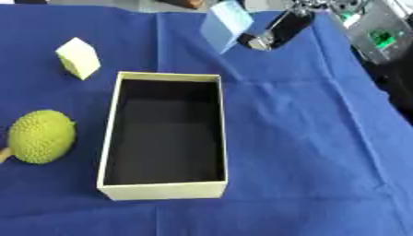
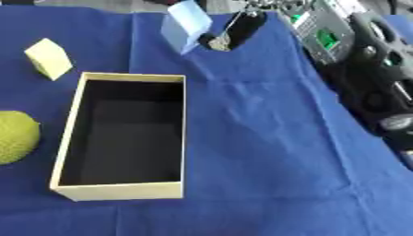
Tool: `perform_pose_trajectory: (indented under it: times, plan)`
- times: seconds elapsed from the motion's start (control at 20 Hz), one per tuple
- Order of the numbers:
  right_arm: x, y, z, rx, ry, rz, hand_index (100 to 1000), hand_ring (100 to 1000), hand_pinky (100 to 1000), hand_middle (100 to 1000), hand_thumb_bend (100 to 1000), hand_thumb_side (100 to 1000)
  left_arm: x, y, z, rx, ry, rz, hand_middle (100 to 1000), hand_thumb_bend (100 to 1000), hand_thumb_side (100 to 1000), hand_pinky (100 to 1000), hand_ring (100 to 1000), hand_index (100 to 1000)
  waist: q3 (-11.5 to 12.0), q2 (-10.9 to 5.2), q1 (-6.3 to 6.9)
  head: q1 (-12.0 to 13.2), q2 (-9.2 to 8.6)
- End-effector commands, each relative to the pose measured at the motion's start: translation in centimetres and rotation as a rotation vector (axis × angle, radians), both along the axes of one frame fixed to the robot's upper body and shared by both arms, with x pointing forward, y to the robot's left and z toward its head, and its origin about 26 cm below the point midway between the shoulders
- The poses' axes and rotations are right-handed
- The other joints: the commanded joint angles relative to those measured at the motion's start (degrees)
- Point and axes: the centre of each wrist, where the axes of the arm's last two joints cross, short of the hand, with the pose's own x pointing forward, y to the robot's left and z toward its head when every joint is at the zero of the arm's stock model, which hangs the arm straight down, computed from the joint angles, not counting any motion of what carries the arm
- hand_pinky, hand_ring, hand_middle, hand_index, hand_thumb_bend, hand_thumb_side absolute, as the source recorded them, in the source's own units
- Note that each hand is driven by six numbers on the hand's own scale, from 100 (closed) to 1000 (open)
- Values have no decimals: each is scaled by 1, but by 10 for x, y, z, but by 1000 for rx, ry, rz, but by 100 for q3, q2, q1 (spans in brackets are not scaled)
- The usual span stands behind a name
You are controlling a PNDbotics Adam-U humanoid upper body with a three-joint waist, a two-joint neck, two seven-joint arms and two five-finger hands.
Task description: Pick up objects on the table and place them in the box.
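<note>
Now | right robot hand (image 1: 278, 32) holds blue block (image 1: 228, 22) | box (image 1: 113, 138) empty

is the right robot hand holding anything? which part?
The right robot hand seems to grip the pale blue block at its right side; the fingers are too blurred to confirm.

Empty cream box (image 1: 164, 190); durian (image 1: 40, 136), cube (image 1: 79, 58) left.

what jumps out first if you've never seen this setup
The open cream box with its dark, empty inside, sitting mid-table on the blue cloth. Next, the bumpy green durian-like fruit left of the box. At the far edge, the right hand holds a light blue block above the cloth.
</note>
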Motion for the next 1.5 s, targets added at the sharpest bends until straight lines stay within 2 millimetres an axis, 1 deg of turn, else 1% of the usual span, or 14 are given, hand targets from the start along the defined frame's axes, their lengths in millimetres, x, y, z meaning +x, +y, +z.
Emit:
perform_pose_trajectory:
  times: [0.05,0.1,0.25,0.35,0.4,0.55,0.7,0.75,0.9,0.95,1.0,1.1,1.15,1.5]
  plan:
    - [-20,24,1,-35,-21,88,570,673,821,496,250,100,-4,3,8,-7,-32,10,670,131,756,779,748,829,-14,-181,36,-41,67]
    - [-26,31,-3,-49,-21,108,571,674,820,498,188,100,-4,2,8,-7,-29,9,670,127,763,779,748,829,-19,-190,41,-26,89]
    - [-41,46,-10,-88,-39,145,578,675,818,502,210,100,-4,2,7,-3,-23,9,670,126,764,779,748,829,-34,-201,45,28,131]
    - [-52,50,-10,-101,-54,152,578,675,818,502,210,100,-4,2,7,-2,-22,9,670,126,764,779,748,829,-39,-201,45,41,137]
    - [-57,51,-10,-103,-57,155,586,667,812,508,197,100,-4,2,7,-1,-22,9,661,124,766,779,748,828,-39,-198,47,54,139]
    - [-73,62,-22,-128,-38,177,587,665,810,508,180,100,-4,2,5,7,-16,8,660,122,767,779,748,828,-58,-177,72,196,159]
    - [-90,66,-30,-162,-15,173,590,664,809,509,160,100,-4,2,4,10,-15,7,659,121,768,778,747,827,-52,-158,80,238,162]
    - [-93,67,-32,-168,1,167,590,663,809,509,158,100,-4,2,4,10,-13,6,659,121,769,778,747,827,-48,-153,83,239,165]
    - [-96,71,-36,-173,40,147,591,663,809,510,152,100,-4,2,4,10,-10,5,659,121,769,778,747,827,-43,-145,86,231,168]
    - [-96,72,-36,-173,46,144,591,663,809,509,218,100,-4,1,4,10,-10,5,659,121,769,778,747,827,-43,-145,86,230,169]
    - [-96,72,-38,-171,55,135,595,664,805,512,169,100,-4,1,3,8,-9,3,658,122,770,778,747,826,-37,-134,87,222,165]
    - [-95,72,-41,-166,58,107,596,665,804,512,173,100,-4,1,3,7,-8,0,658,122,770,778,747,826,-23,-121,85,204,157]
    - [-95,72,-42,-163,52,92,596,664,802,511,193,100,-4,0,3,5,-7,0,658,123,771,778,747,826,-18,-116,83,193,151]
    - [-93,75,-50,-162,-4,22,598,667,801,510,204,100,-4,0,2,0,-3,-4,657,124,773,778,747,825,-2,-88,73,146,135]
